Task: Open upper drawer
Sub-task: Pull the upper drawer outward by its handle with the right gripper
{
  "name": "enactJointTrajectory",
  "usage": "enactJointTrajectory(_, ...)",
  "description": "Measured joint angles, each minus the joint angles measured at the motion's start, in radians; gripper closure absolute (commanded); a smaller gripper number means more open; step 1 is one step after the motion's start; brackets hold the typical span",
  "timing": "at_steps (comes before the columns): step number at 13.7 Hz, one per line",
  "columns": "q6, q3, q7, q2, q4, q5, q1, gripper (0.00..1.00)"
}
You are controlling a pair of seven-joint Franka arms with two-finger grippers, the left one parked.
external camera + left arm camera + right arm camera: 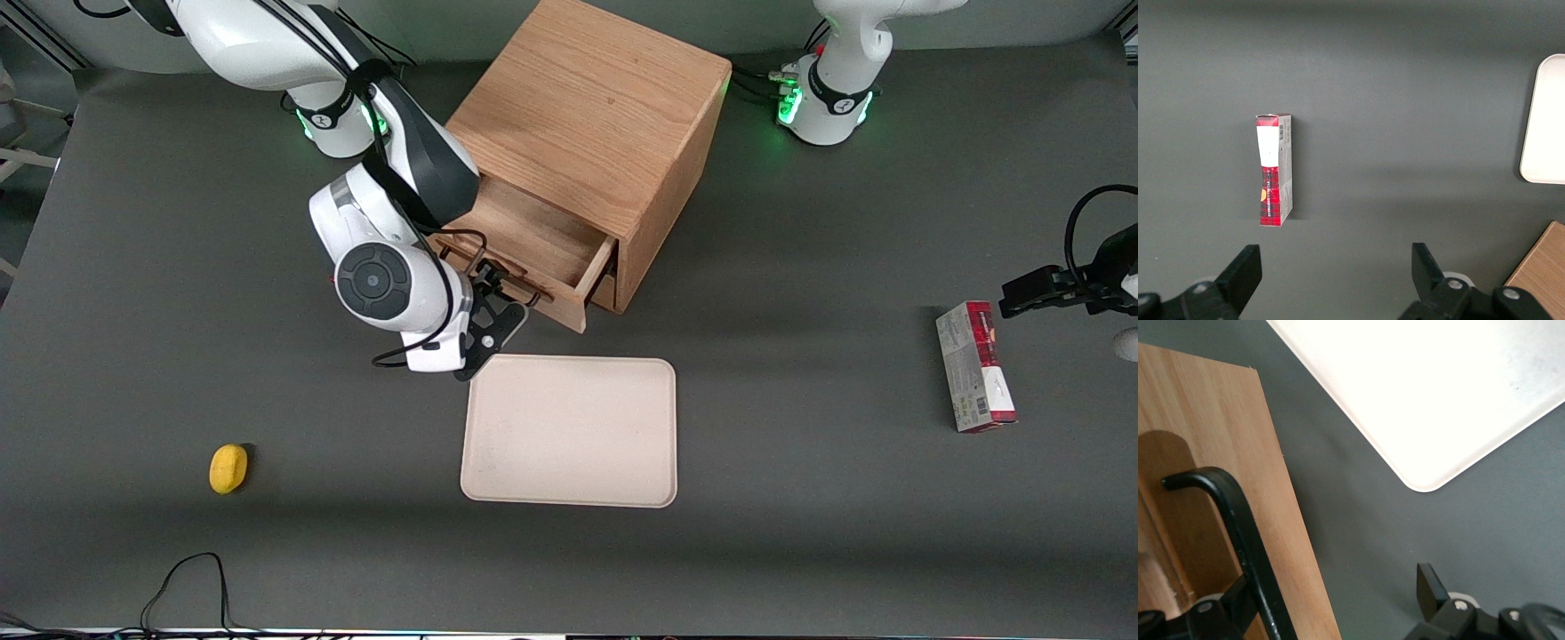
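The wooden cube cabinet [596, 116] stands at the back of the table. Its upper drawer [542, 236] is pulled part way out, and its inside shows as a shallow wooden box. My right gripper [495, 286] is at the drawer's front, on the black bar handle [516, 292]. In the right wrist view the gripper [1335, 600] is open. The black handle [1238, 520] runs close by one finger, between the two fingers, against the light wood drawer front [1218, 453]. The other finger [1431, 587] hangs over the grey table. The lower drawer is hidden under the upper one.
A beige tray [569, 363] lies flat just nearer the front camera than the drawer and shows in the right wrist view [1438, 387]. A yellow fruit [228, 468] lies toward the working arm's end. A red and white box [975, 366] lies toward the parked arm's end.
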Motion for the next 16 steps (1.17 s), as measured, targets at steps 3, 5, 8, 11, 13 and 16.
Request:
enactJointTrajectory(3, 0.000, 0.000, 0.000, 0.014, 0.016, 0.000, -0.013, 0.00)
enactJointTrajectory(5, 0.000, 0.000, 0.000, 0.025, 0.028, 0.000, -0.023, 0.00)
enactJointTrajectory(8, 0.000, 0.000, -0.003, 0.036, 0.042, 0.000, -0.042, 0.00)
enactJointTrajectory(11, 0.000, -0.001, -0.026, 0.040, 0.048, 0.000, -0.059, 0.00)
enactJointTrajectory(13, 0.001, -0.001, -0.030, 0.041, 0.050, 0.000, -0.070, 0.00)
enactJointTrajectory(16, 0.016, -0.001, -0.031, 0.044, 0.052, 0.000, -0.083, 0.00)
